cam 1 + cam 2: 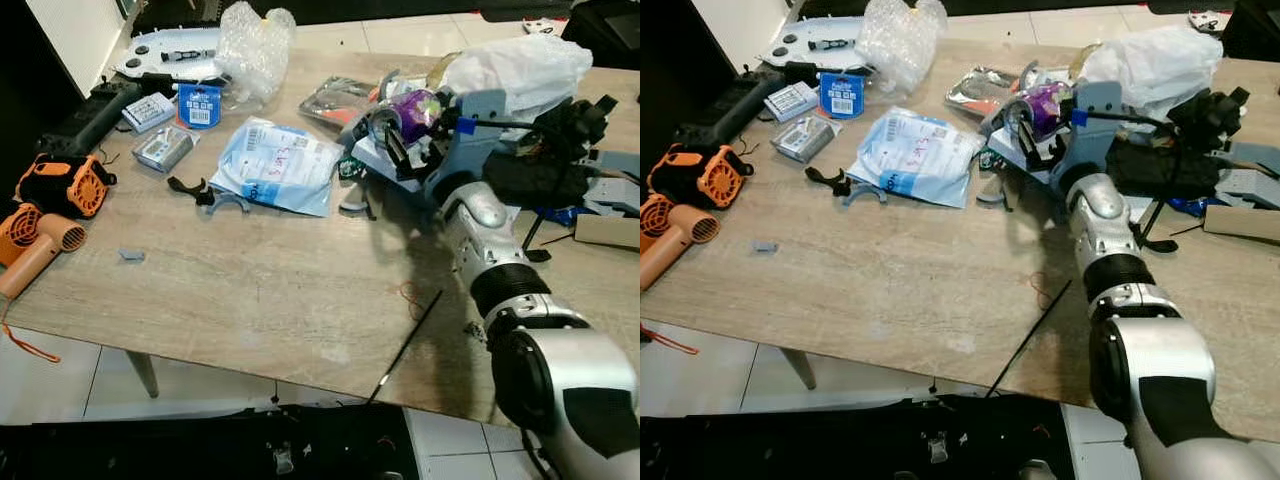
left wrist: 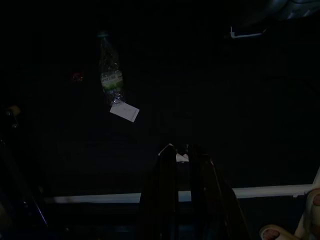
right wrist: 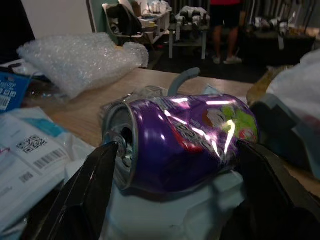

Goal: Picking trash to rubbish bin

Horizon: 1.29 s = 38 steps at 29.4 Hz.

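Item 1, right gripper (image 3: 175,195): you have it reaching across the table toward the far edge, fingers (image 3: 85,190) spread wide, one black finger at each end of the can and nothing clamped yet.

Item 2, purple can (image 3: 182,142): dented, lying on its side on a pale grey moulded part (image 1: 400,160) near the far right of the table (image 1: 260,290). Its long axis runs across the gap between your fingers, open mouth toward one finger, base toward the other. By my reading, closing now would press it end to end, so a turn of the wrist to take it across the body may hold better. It lies straight ahead of this gripper, and the right arm is plainly the nearer one.

Item 3, left gripper (image 2: 181,165): hanging idle in the dark below the table; whether its fingers are apart I cannot tell. A plastic bottle (image 2: 111,75) lies on the dark floor beyond it.

Item 4, surroundings: white plastic bag (image 1: 520,65) just behind the can; blue-and-white mailer pouch (image 1: 275,162) toward the middle; bubble wrap (image 1: 255,45) at the far edge; 2 orange tools (image 1: 45,215) at the left edge.
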{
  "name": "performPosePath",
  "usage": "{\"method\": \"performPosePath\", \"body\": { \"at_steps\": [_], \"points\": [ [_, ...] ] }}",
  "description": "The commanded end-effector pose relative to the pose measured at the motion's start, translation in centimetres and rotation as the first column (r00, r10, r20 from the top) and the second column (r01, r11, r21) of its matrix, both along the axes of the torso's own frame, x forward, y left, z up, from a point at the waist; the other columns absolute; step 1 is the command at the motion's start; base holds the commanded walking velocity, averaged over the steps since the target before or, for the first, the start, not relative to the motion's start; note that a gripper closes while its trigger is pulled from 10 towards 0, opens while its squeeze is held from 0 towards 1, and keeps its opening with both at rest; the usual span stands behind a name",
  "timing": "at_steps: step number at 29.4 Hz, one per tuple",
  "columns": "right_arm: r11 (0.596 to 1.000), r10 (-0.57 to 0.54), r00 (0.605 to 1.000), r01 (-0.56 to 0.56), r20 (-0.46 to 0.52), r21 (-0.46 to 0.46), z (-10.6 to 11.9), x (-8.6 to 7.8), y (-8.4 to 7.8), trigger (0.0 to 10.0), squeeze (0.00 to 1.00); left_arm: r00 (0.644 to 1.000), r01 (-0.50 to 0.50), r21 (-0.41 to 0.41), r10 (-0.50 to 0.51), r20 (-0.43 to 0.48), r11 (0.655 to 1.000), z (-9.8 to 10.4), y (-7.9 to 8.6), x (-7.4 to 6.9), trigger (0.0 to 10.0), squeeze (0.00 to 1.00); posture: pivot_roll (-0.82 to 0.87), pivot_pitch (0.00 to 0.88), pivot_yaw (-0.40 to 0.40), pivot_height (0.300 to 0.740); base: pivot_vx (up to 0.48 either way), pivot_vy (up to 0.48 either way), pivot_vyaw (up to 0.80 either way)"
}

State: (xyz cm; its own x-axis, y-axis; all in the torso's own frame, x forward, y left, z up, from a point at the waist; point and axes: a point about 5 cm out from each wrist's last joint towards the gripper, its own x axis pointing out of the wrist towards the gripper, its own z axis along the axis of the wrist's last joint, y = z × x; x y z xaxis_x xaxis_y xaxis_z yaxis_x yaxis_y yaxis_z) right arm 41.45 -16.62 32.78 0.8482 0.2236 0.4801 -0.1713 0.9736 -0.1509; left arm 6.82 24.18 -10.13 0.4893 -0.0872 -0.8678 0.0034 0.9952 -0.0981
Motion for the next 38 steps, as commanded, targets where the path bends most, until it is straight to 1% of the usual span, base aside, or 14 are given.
{"method": "performPosePath", "body": {
  "at_steps": [1,2,3,5,9,11,14,19,23,27,32,33,34,38],
  "points": [
    [1.000,0.013,1.000,-0.012,0.022,-0.023,0.4,-0.1,0.2,10.0,0.00,0.998,-0.015,-0.002,0.015,-0.053,1.000,-0.3,0.2,-2.1,10.0,0.00,0.08,0.456,0.092,0.740,0.000,0.000,0.00],
    [0.999,0.044,0.998,-0.043,0.053,-0.020,1.2,-0.2,0.5,10.0,0.00,0.999,-0.011,-0.008,0.010,-0.045,1.000,-0.3,-0.1,-2.0,10.0,0.00,0.08,0.452,0.088,0.740,0.000,0.000,0.00],
    [0.999,0.044,0.998,-0.043,0.053,-0.020,1.2,-0.2,0.5,10.0,0.00,0.999,-0.011,-0.008,0.010,-0.045,1.000,-0.3,-0.1,-2.0,10.0,0.00,0.08,0.452,0.088,0.740,0.000,0.000,0.00],
    [0.998,0.065,0.994,-0.063,0.089,-0.028,2.2,-0.4,0.8,10.0,0.00,0.999,-0.007,-0.016,0.006,-0.035,1.000,-0.3,-0.4,-1.9,10.0,0.00,0.08,0.451,0.087,0.740,0.000,0.000,0.00],
    [0.997,0.060,0.993,-0.055,0.098,-0.058,2.7,-0.4,1.2,10.0,0.00,1.000,-0.007,-0.021,0.006,-0.029,1.000,-0.3,-0.5,-1.8,10.0,0.00,0.08,0.452,0.082,0.740,0.000,0.000,0.00],
    [0.993,0.041,0.994,-0.030,0.100,-0.114,2.9,-0.4,1.5,10.0,0.00,1.000,-0.007,-0.025,0.007,-0.024,1.000,-0.3,-0.6,-1.8,10.0,0.00,0.07,0.454,0.078,0.740,0.000,0.000,0.00],
    [0.976,-0.015,0.997,0.032,0.081,-0.215,2.7,-0.2,1.8,10.0,0.00,1.000,-0.011,-0.030,0.011,-0.022,0.999,-0.4,-0.9,-1.9,10.0,0.00,0.07,0.455,0.074,0.740,0.000,0.000,0.00],
    [0.959,-0.060,0.996,0.077,0.070,-0.272,2.5,0.0,1.8,10.0,0.00,1.000,-0.014,-0.033,0.013,-0.023,0.999,-0.4,-1.0,-2.0,10.0,0.00,0.07,0.457,0.071,0.740,0.000,0.000,0.00],
    [0.951,-0.095,0.994,0.108,0.059,-0.290,2.4,0.1,1.6,10.0,0.00,1.000,-0.017,-0.035,0.016,-0.026,0.999,-0.5,-1.1,-2.1,10.0,0.00,0.07,0.459,0.069,0.740,0.000,0.000,0.00],
    [0.952,-0.131,0.991,0.134,0.029,-0.277,2.1,0.4,1.3,10.0,0.00,0.999,-0.024,-0.037,0.023,-0.025,0.999,-0.5,-1.2,-2.1,10.0,0.00,0.07,0.458,0.067,0.740,0.000,0.000,0.00],
    [0.954,-0.134,0.991,0.126,-0.013,-0.273,1.7,0.5,1.2,10.0,0.00,0.999,-0.029,-0.035,0.028,-0.031,0.999,-0.5,-1.2,-2.2,10.0,0.00,0.07,0.459,0.064,0.740,0.000,0.000,0.00],
    [0.959,-0.127,0.991,0.114,-0.033,-0.260,1.5,0.6,1.2,0.2,0.00,0.999,-0.033,-0.034,0.031,-0.034,0.999,-0.5,-1.2,-2.3,10.0,0.00,0.07,0.459,0.064,0.740,0.000,0.000,0.00],
    [0.959,-0.125,0.992,0.111,-0.036,-0.260,1.4,0.6,1.2,0.0,0.00,0.999,-0.033,-0.034,0.032,-0.035,0.999,-0.6,-1.2,-2.3,10.0,0.00,0.07,0.459,0.064,0.740,0.000,0.000,0.00],
    [0.956,-0.117,0.992,0.103,-0.036,-0.274,1.4,0.6,1.3,0.0,0.00,0.999,-0.037,-0.036,0.035,-0.037,0.999,-0.6,-1.3,-2.3,10.0,0.00,0.08,0.457,0.064,0.740,0.000,0.000,0.00]
  ]
}}
